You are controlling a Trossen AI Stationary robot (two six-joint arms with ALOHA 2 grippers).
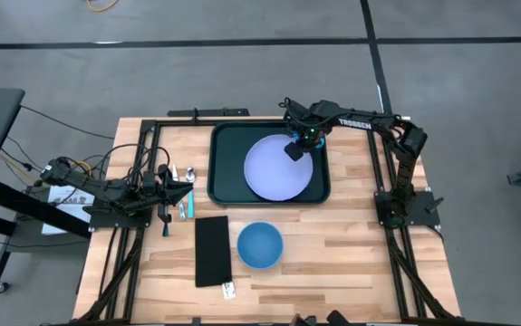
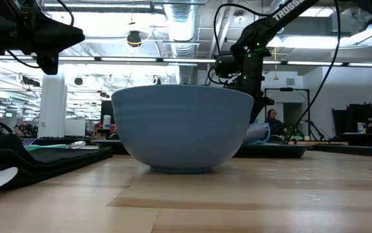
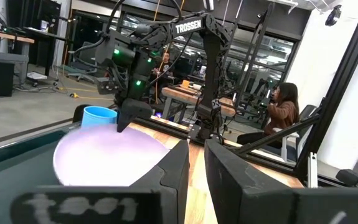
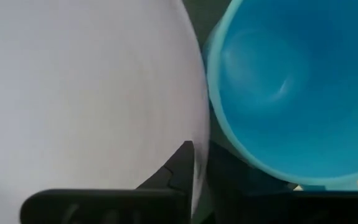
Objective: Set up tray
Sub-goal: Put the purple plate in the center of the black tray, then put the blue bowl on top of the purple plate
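High view: tray (image 1: 219, 163) lies at the tabletop's far edge, carrying a lavender plate (image 1: 274, 172). Right pincer (image 1: 294, 150) straddles the plate rim, fingers narrowly parted. Tray appears rigid, light, slick; grip its raised rim. Left pincer (image 1: 177, 193): narrow, empty.

The high view looks straight down on the counter (image 1: 332, 263); the low view looks level across it; both share the bowl (image 1: 260, 245).
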